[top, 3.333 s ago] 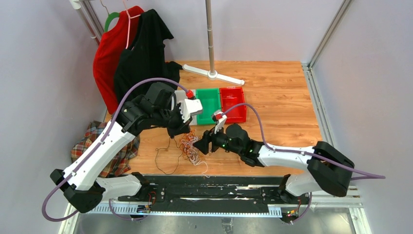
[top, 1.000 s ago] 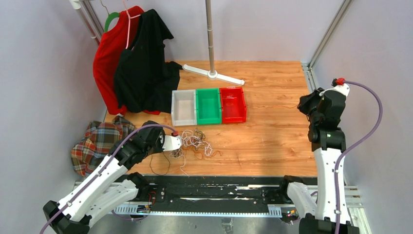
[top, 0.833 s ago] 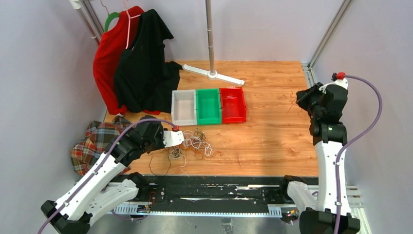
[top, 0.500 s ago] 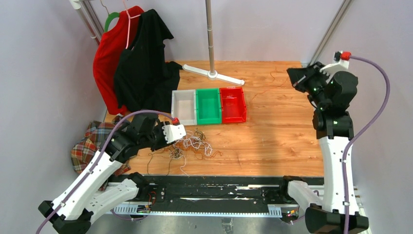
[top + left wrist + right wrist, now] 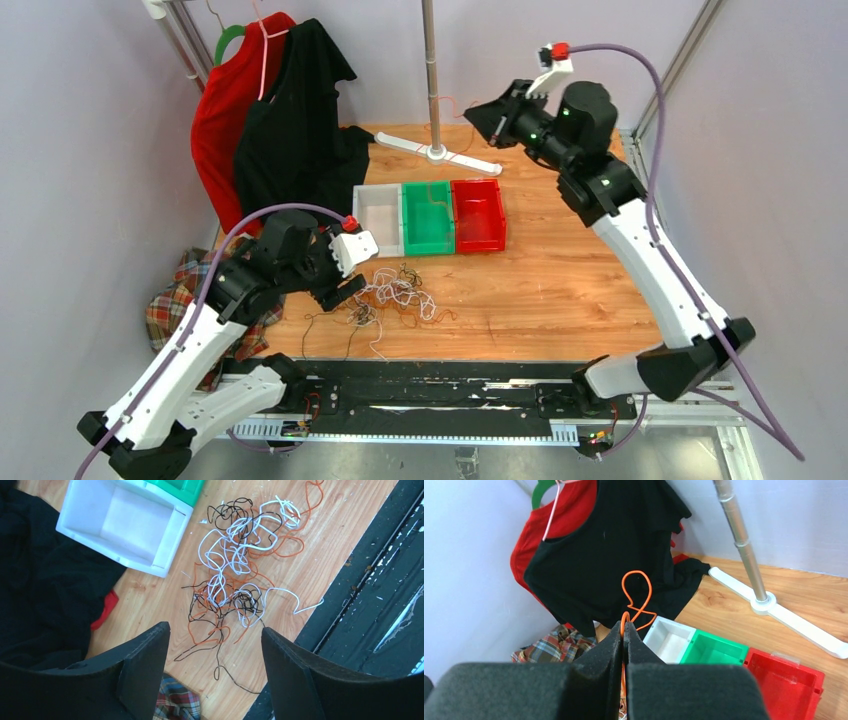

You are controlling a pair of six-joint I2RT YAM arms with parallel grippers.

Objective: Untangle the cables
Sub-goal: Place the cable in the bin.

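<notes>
1. Start far to the left of the green bin [image 5: 428,217]. There you see a plaid cloth [image 5: 185,292] bunched at the edge of the table [image 5: 560,270].
2. Behind the green bin and to its left, a red shirt [image 5: 225,110] and a black shirt [image 5: 295,120] hang on hangers. The black one's hem spills onto the wood.
3. Your left gripper [image 5: 345,290] hovers nearer to you than the green bin and to its left. Its jaws are spread wide with nothing between them. In the left wrist view its fingers [image 5: 145,665] frame the lowest strands from above without touching them.
4. The white bin [image 5: 377,220] sits touching the green bin's left wall.
5. The cables [image 5: 395,292] lie in a loose tangle on the wood, just in front of the green bin and slightly left. White, orange and black strands cross over one another [image 5: 240,575]. A few single ends trail toward the near table edge.
6. The red bin [image 5: 478,213] touches the green bin's right wall.
7. Directly behind the green bin the stand [image 5: 432,90] rises as a metal pole from a white foot.
8. Your right gripper [image 5: 475,112] is raised high, behind the green bin and to its right. Its jaws are pinched together on an orange cable [image 5: 636,597], whose loop stands up above the fingertips. In the top view that strand is too thin to follow. It seems to hang down toward the green bin, but you cannot be sure.
</notes>
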